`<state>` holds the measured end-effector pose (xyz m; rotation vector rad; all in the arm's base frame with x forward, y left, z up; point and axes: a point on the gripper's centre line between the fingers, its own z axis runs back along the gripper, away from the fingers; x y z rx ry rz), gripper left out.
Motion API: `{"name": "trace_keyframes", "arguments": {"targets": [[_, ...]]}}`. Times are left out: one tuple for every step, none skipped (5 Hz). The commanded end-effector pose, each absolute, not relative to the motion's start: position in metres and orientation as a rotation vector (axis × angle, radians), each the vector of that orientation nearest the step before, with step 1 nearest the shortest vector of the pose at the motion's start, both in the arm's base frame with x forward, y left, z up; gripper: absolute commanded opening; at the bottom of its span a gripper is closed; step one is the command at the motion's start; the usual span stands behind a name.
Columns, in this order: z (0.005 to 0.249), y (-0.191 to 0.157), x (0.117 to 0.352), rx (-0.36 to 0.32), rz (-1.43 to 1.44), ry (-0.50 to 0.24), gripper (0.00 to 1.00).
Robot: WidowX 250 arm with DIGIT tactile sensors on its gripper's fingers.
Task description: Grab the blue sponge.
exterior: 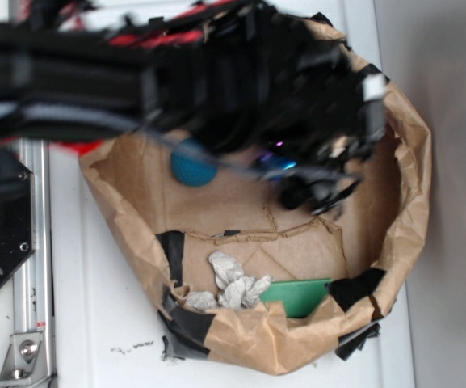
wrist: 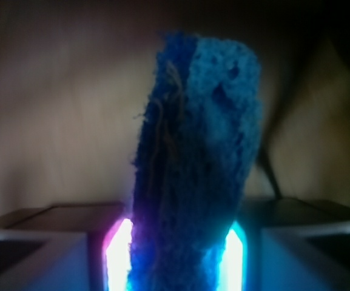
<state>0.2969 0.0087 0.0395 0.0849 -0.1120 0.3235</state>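
1. Blue sponge (wrist: 193, 176) fills the wrist view, standing upright between the two lit fingers (wrist: 119, 254), which are clenched on its lower end.
2. Its porous light-blue face is turned to the right finger, the darker fuzzy side to the left one.
3. Seen from the exterior camera, the blurred black arm (exterior: 176, 73) reaches over a brown paper bag (exterior: 410, 162).
4. Left of the fingers lies a teal dimpled ball (exterior: 191, 168); crumpled grey paper (exterior: 231, 281) and a green card (exterior: 299, 296) lie below them.

The blurred black robot arm (exterior: 136, 73) carries red patches and black cables; its grey-sided jaws bear glowing pink and cyan pads (wrist: 119, 254).
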Motion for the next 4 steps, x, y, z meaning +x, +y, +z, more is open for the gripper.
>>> {"name": "trace_keyframes", "arguments": {"targets": [[0.129, -0.002, 0.272, 0.074, -0.101, -0.238, 0.00], [0.138, 0.015, 0.268, -0.014, -0.160, -0.160, 0.00], [0.134, 0.018, 0.267, -0.005, -0.091, -0.069, 0.00], [0.122, 0.018, 0.263, 0.052, -0.073, -0.055, 0.00]]}}
